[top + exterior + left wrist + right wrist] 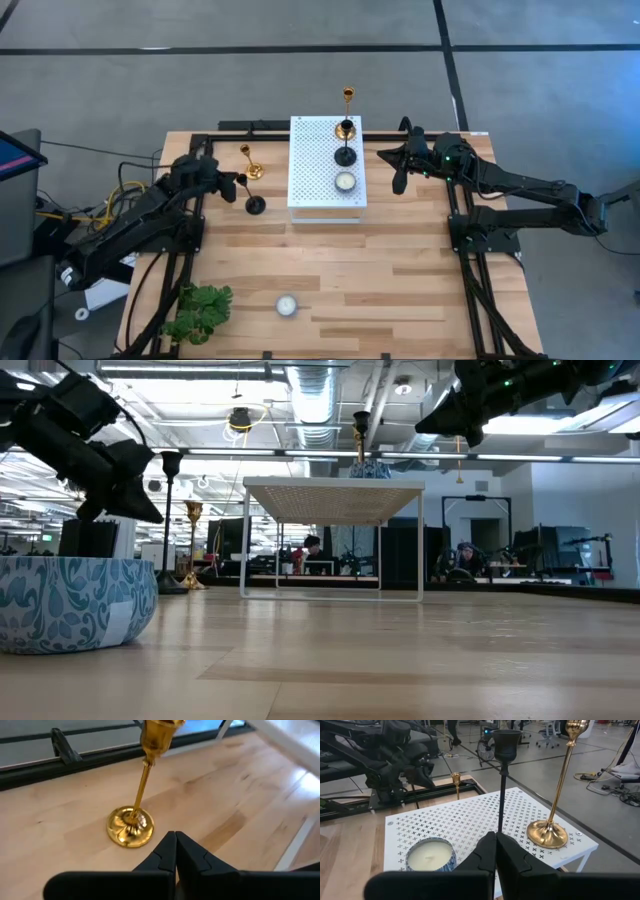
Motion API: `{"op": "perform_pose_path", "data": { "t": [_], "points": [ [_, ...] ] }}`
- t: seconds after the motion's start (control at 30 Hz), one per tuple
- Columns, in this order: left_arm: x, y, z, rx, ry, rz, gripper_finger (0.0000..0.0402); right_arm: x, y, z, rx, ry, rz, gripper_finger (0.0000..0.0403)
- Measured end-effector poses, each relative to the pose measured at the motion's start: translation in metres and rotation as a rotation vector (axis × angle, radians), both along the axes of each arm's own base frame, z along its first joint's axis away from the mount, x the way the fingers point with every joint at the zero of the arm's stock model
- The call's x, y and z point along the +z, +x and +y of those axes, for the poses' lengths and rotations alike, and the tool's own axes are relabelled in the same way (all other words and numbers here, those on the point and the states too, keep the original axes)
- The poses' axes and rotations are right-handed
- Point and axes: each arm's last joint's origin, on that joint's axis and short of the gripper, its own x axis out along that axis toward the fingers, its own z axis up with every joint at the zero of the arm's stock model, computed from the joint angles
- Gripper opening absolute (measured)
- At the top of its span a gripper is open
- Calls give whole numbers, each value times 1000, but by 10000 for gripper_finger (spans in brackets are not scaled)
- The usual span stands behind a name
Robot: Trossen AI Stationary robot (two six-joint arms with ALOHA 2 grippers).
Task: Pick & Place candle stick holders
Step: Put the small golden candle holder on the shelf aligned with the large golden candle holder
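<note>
A pale wooden table (400, 290) carries a white perforated stand (310, 150) at its far edge. Toward the far-left corner, the left gripper (175, 851), fingers pressed together on nothing, hovers by a gold holder (251, 165) and a black holder (254, 203). On the stand sit another black holder (345, 153) and gold holder (347, 120). The right gripper (495, 851), likewise clenched empty, hangs beside the stand's right edge.
</note>
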Motion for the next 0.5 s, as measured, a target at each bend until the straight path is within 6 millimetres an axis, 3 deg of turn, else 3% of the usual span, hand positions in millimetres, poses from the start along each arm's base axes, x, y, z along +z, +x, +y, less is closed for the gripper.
{"op": "perform_pose_path", "data": {
  "t": [0.5],
  "points": [
    [-19,12,12,-92,-26,251,6,0,0,0,-2,9,-4,0]
  ]
}}
